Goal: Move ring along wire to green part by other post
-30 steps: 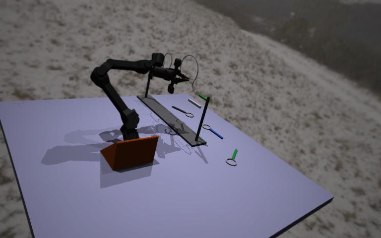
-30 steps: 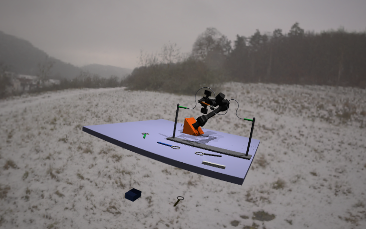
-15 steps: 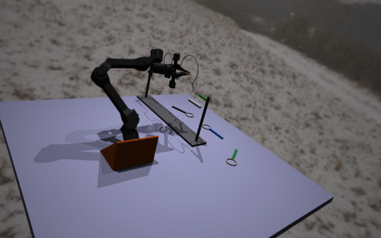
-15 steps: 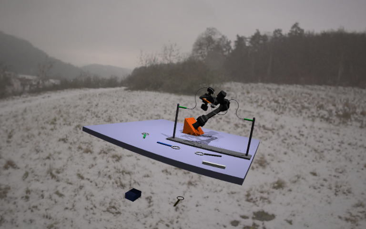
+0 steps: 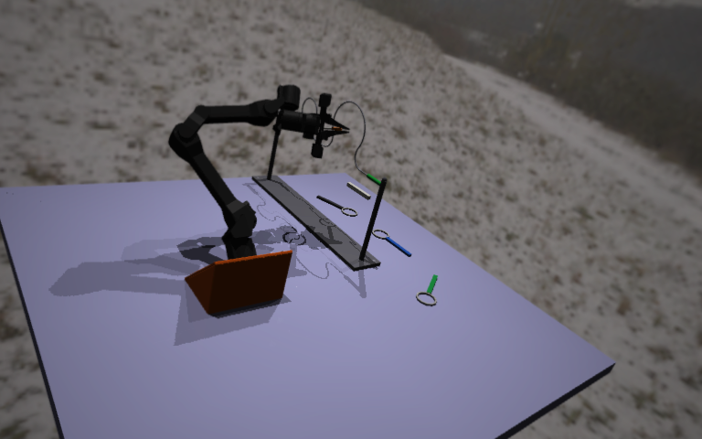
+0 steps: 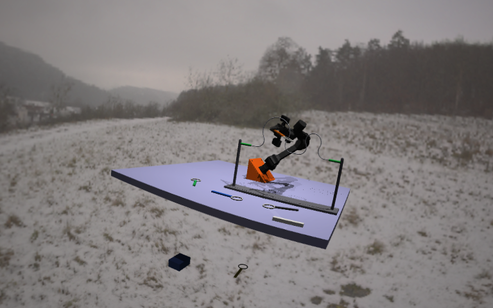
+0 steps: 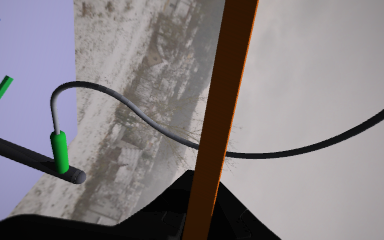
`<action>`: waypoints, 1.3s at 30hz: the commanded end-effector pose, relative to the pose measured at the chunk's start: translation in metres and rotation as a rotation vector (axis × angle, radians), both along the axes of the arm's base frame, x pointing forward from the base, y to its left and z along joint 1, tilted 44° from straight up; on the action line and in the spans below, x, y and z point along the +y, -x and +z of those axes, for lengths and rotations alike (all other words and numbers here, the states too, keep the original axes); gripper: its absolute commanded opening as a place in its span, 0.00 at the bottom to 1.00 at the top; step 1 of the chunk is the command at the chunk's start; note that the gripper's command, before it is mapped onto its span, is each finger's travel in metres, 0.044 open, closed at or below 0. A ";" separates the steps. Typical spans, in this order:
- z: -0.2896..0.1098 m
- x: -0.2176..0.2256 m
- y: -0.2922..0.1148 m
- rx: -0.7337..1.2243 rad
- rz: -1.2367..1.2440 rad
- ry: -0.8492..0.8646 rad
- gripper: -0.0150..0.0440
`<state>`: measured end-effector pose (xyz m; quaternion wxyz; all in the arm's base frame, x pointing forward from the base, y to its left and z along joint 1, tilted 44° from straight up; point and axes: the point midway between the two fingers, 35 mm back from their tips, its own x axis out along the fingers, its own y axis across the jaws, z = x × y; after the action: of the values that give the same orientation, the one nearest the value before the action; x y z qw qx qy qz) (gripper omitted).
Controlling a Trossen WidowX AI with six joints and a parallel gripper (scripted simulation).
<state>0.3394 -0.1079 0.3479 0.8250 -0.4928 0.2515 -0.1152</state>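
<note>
The gripper [image 5: 338, 128] is squeezed tight on the orange handle [image 7: 222, 107], high up over the middle of the wire [image 7: 150, 121]. The green end [image 7: 59, 151] is still far off.
</note>
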 end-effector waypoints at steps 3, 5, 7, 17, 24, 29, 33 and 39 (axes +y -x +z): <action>0.001 -0.001 -0.001 -0.008 0.000 -0.058 0.00; 0.001 0.000 -0.001 -0.009 0.000 -0.080 0.00; 0.000 0.000 -0.001 -0.011 0.001 -0.103 0.00; -0.004 0.002 -0.001 -0.019 0.002 -0.225 0.00; -0.006 0.004 -0.001 -0.025 0.004 -0.314 0.00; -0.008 0.006 -0.001 -0.029 0.005 -0.377 0.00; -0.009 0.007 -0.002 -0.033 0.006 -0.427 0.00; -0.011 0.010 -0.002 -0.038 0.007 -0.503 0.00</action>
<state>0.3408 -0.0986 0.3360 0.9196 -0.2916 0.2565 -0.0596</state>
